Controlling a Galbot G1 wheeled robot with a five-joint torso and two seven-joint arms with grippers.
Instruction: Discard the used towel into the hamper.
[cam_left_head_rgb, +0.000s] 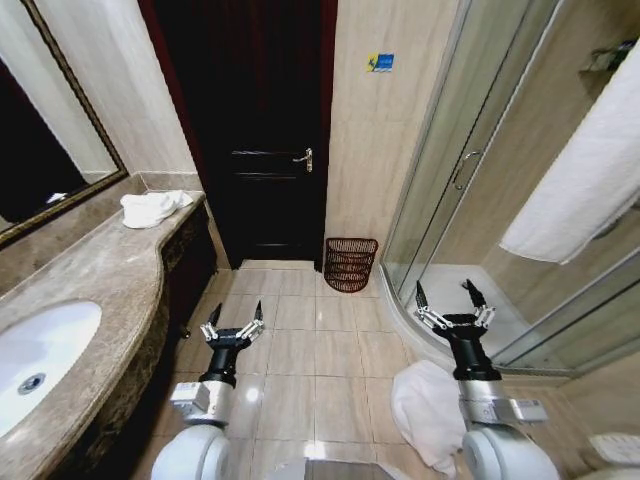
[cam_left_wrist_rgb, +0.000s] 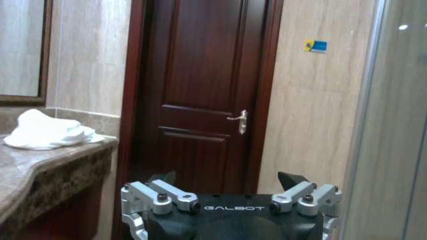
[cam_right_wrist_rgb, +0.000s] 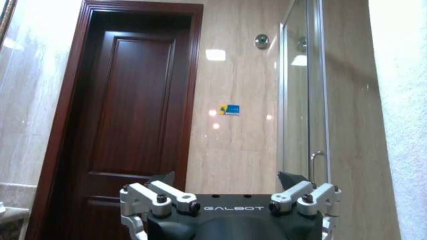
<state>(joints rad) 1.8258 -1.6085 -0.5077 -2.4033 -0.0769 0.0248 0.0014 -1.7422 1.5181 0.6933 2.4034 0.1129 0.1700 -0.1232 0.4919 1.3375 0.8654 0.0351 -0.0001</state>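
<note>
The hamper is standing on the tiled floor against the wall, just beside the dark door and near the corner of the glass shower enclosure. A crumpled white towel is lying on the marble worktop, on the door's other side. Both arms are hovering high over the floor, well short of the hamper. The left hand is spreading its fingers wide, holding nothing. The right hand is likewise wide and empty.
</note>
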